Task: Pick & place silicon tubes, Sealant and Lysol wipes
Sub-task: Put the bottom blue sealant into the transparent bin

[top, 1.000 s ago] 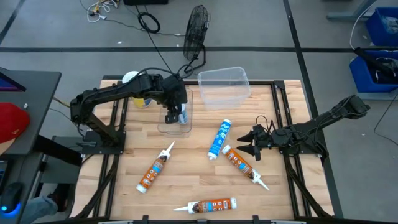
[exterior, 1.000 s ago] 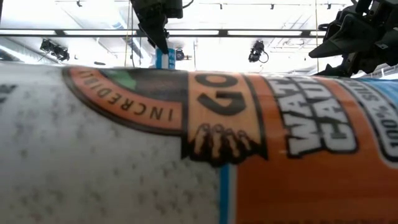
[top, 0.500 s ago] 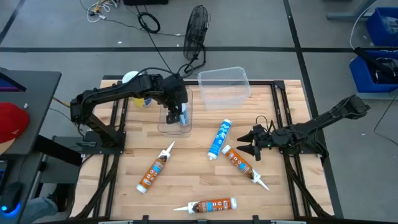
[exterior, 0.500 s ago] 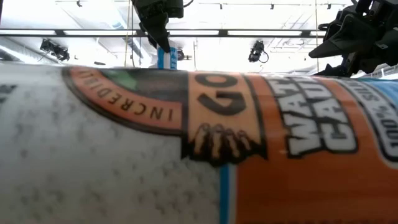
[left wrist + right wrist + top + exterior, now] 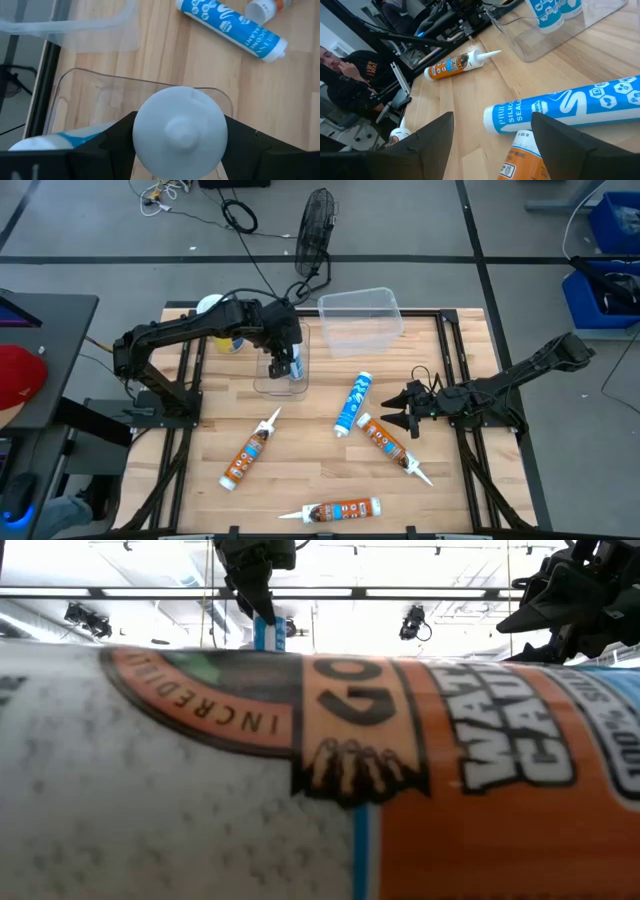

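— Where was the left gripper (image 5: 283,366)?

— Over the clear bin (image 5: 262,382), fingers clamped on a blue-and-white tube (image 5: 179,128), held upright, apparently inside the bin.

— The right gripper (image 5: 393,412)?

— Jaws apart, empty, hovering near the blue tube (image 5: 353,402) lying mid-table.

— The Lysol wipes (image 5: 214,310)?

— At the table's far left corner.

Bare table (image 5: 310,445) lies between scattered tubes; the tray (image 5: 283,383) seems mostly empty.
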